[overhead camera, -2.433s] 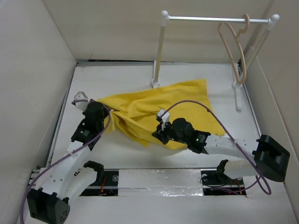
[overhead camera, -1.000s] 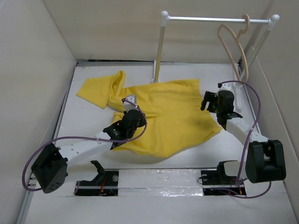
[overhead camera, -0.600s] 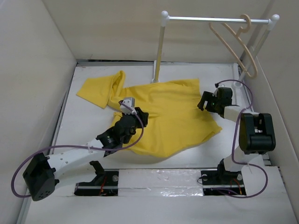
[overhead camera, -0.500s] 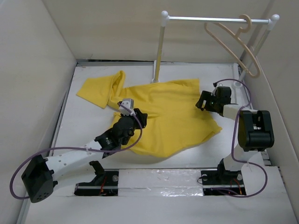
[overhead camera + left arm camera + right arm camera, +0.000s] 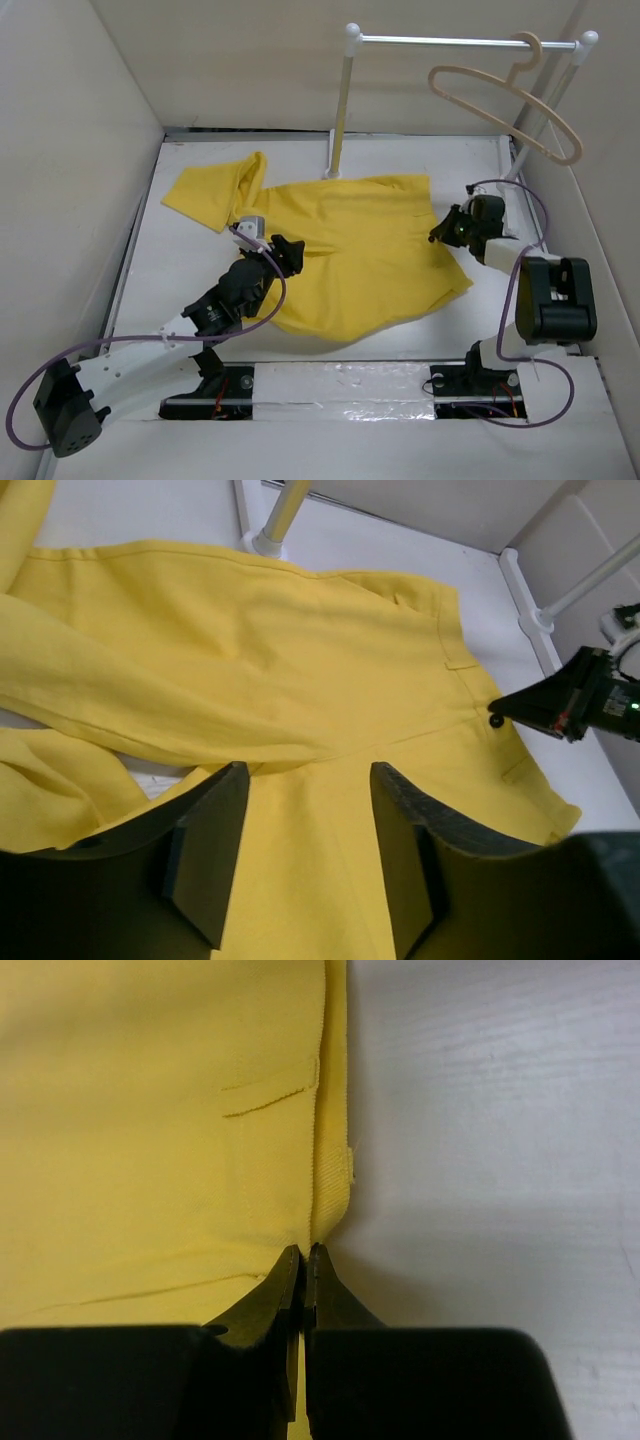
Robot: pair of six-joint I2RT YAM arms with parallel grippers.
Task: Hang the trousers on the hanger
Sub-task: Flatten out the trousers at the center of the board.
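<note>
The yellow trousers (image 5: 360, 240) lie spread flat on the white table, one leg folded toward the far left. My left gripper (image 5: 287, 248) hovers open over their left part; in the left wrist view its jaws (image 5: 308, 775) stand apart with only fabric (image 5: 300, 660) below. My right gripper (image 5: 442, 232) is shut on the waistband edge at the right side of the trousers (image 5: 150, 1110), tips pinched together (image 5: 303, 1250). It also shows in the left wrist view (image 5: 560, 700). The cream hanger (image 5: 436, 76) hangs by its hook from the rail, tilted out to the left.
A white-posted rack with a metal bar (image 5: 440, 41) stands at the back; its left post (image 5: 338, 120) meets the table just behind the trousers. White walls (image 5: 70, 150) close in the table on the left, back and right.
My left gripper has opened and moved to the right. My right gripper has closed on the waistband edge. The hanger has turned on the rail.
</note>
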